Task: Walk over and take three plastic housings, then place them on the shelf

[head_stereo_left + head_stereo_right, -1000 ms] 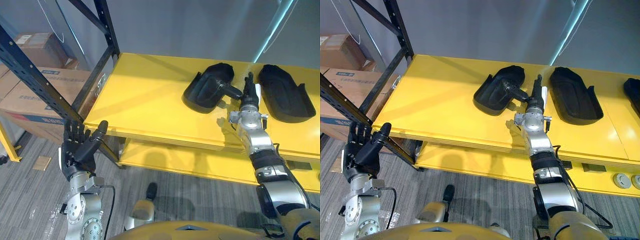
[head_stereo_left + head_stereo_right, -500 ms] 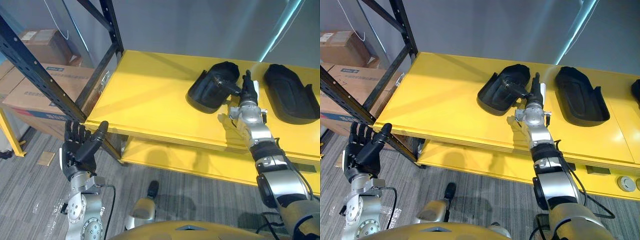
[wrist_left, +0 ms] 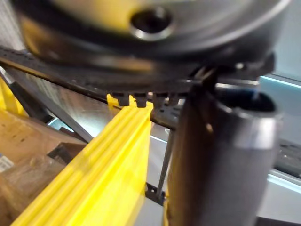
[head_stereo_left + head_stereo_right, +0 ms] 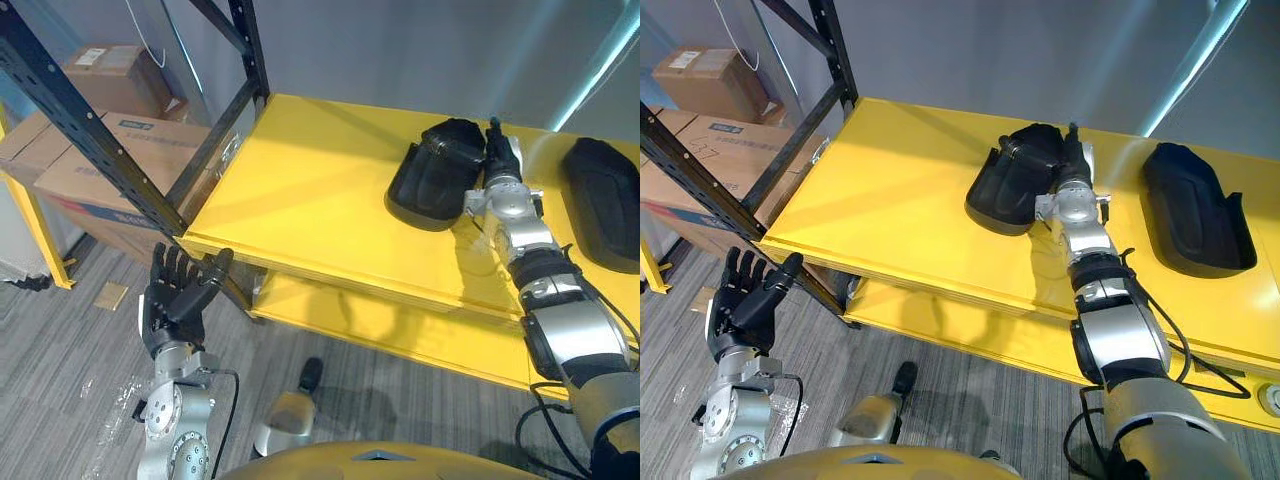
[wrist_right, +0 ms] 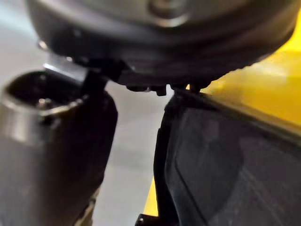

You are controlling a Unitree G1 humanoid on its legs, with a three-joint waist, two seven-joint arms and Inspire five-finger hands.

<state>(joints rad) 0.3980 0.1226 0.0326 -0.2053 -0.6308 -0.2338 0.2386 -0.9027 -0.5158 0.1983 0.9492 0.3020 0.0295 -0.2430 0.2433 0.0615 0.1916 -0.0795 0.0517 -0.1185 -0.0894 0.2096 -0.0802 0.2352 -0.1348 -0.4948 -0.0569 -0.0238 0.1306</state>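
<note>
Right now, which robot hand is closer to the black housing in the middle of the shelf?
Right. The right hand is against the right edge of that housing; the left hand is low, off the front left corner of the shelf.

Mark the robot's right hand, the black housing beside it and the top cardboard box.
right hand (image 4: pixel 1075 168): right eye view, hand's dark middle.
black housing (image 4: pixel 1012 185): right eye view, its broad middle.
cardboard box (image 4: pixel 712 85): right eye view, box's middle.

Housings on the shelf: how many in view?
2. One housing touches the right hand; the second housing lies apart, to its right. More may sit out of frame.
</note>
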